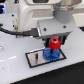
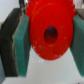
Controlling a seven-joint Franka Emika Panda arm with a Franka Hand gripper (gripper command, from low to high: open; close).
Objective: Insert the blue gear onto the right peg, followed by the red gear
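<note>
White table (image 1: 12, 67): carries black-bordered grey plate (image 1: 35, 59); blue gear (image 1: 49, 54) seated at plate's right end.

You've got two gears: one blue gear (image 1: 48, 54) and one red gear (image 1: 54, 44). One black-bordered grey plate (image 1: 33, 58), one pin (image 1: 37, 57) visible on it; a second can't be made out. One gripper (image 1: 54, 46), two green pads (image 2: 22, 42).

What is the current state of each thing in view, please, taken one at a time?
gripper: shut on the red gear.
red gear: held between the fingers, above the blue gear.
blue gear: lying flat on the plate.
plate: flat on the table, one thin pin standing free.
</note>
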